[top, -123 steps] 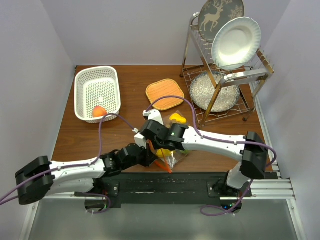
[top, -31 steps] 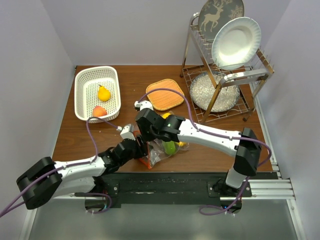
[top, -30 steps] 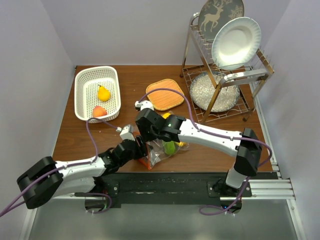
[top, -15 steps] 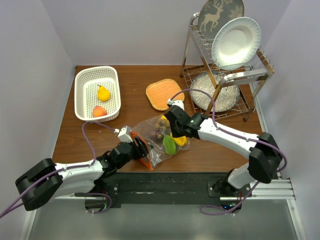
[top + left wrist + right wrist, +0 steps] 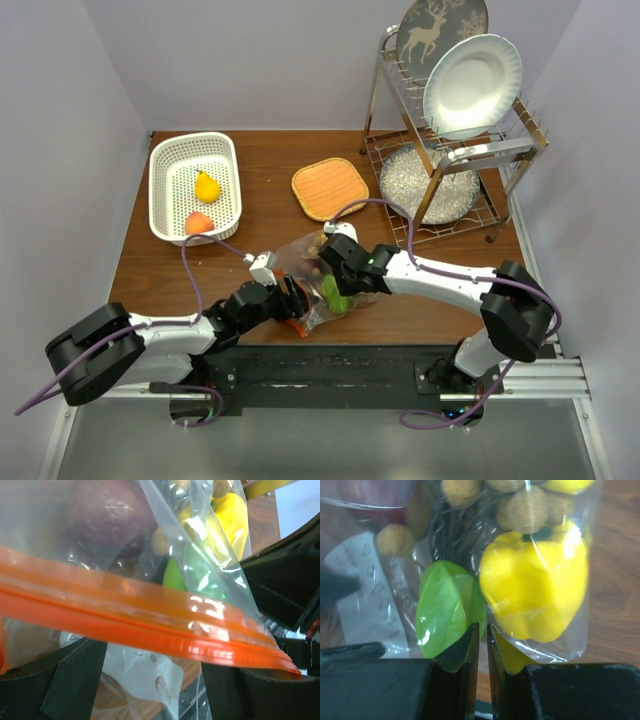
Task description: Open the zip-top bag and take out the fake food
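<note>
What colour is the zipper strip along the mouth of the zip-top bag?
Orange-red zipper strip, clearest in the left wrist view.

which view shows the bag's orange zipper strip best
The left wrist view: the zipper strip runs across the frame, close up. Top external shows only an orange sliver by the left pincer. Right wrist shows the zip-top bag over food, no strip.
</note>
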You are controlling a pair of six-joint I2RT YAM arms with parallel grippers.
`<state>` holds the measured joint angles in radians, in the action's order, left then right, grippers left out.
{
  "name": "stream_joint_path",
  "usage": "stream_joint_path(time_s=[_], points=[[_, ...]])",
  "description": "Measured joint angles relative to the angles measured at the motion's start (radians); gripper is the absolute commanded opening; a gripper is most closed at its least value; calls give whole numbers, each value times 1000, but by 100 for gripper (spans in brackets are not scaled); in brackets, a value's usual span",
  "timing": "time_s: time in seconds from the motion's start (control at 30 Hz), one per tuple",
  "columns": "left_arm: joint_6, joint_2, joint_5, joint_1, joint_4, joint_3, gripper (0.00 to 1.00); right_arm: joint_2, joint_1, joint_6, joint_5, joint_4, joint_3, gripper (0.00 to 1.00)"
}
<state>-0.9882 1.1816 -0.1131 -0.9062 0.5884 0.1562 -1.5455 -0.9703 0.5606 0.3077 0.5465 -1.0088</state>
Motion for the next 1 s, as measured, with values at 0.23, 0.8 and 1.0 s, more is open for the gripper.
stream_joint_path(time_s=[0.23,0.8,1.0], points=[[33,44,53,-5,55,10,84,46,-23,8,-42,-12,37,30],[111,103,42,-18,-116,129,78,-62,-20,-39,-168,-91,37,57],[140,122,-34,-39,-294,220,61,-62,6,-47,-187,-111,37,54]])
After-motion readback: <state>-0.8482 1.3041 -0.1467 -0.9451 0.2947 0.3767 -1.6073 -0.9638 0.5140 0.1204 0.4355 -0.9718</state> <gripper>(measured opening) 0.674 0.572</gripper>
